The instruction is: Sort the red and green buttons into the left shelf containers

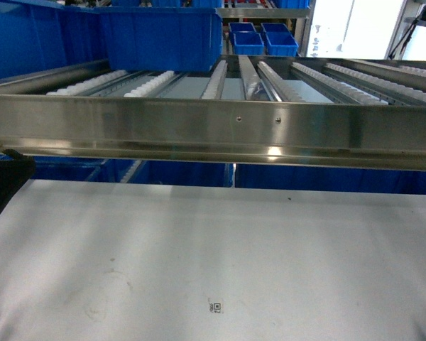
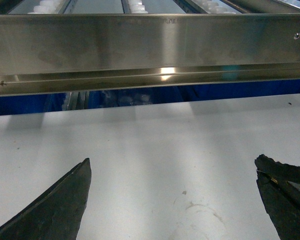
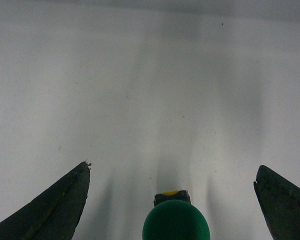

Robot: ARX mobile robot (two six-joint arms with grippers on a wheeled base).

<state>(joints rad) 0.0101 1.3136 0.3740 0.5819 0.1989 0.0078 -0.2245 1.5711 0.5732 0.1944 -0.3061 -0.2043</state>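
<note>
Seeing the green button (image 3: 175, 220) on the table (image 3: 150, 90), centred between the wide-apart fingers of our right end effector (image 3: 172, 172). We judge it light, rigid, cap slick; grip the dark body below. Axis seems to point away from the camera. Left end effector (image 2: 172, 167) also spread, empty.

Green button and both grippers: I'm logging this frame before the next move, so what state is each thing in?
Green button: on the table, between the right gripper's open fingers, ungrasped.
Right gripper: open.
Left gripper: open, empty.
Large blue bin: resting on the shelf rollers.
</note>
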